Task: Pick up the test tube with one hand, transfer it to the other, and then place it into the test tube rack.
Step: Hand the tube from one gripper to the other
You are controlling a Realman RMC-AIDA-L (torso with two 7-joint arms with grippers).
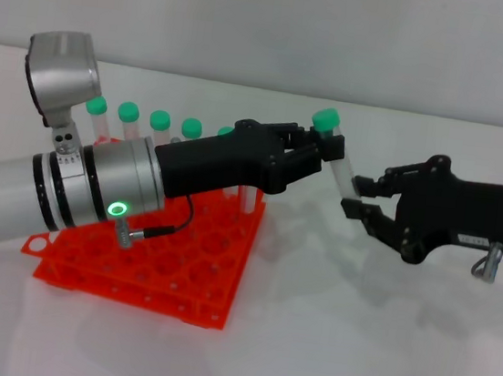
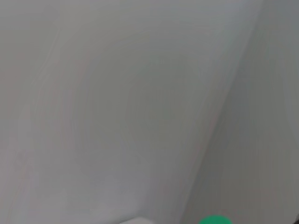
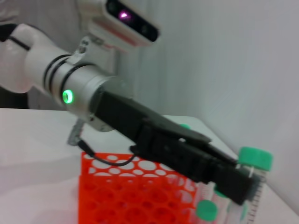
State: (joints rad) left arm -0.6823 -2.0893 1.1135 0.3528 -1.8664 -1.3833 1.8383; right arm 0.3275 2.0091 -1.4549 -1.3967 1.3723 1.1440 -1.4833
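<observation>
Handover is under way in the head view: the test tube (image 1: 339,158) hangs tilted in mid-air between the arms, above the white table (image 1: 378,350) and beside the orange test tube rack (image 1: 155,263). The left gripper (image 1: 330,150) is clamped on it just under the green cap (image 1: 327,118), while the right gripper (image 1: 357,199) has its fingers closed around the lower, tapered end. Four or five other capped tubes (image 1: 160,122) stand in the rack's back row.

The left wrist view shows little: blank pale surface and a sliver of green cap (image 2: 215,220) at the edge.

In the right wrist view, the left gripper (image 3: 243,186) reaches over the rack (image 3: 121,196) with the cap (image 3: 254,158) just past its fingertips; the tube's clear wall appears to carry printed graduations, though blur makes that uncertain.

The tube looks light, rigid and smooth-walled, so it could slip or pivot in a narrow pinch. Holding the straight barrel near the cap seems safest, leaving the tip free for a hole.
</observation>
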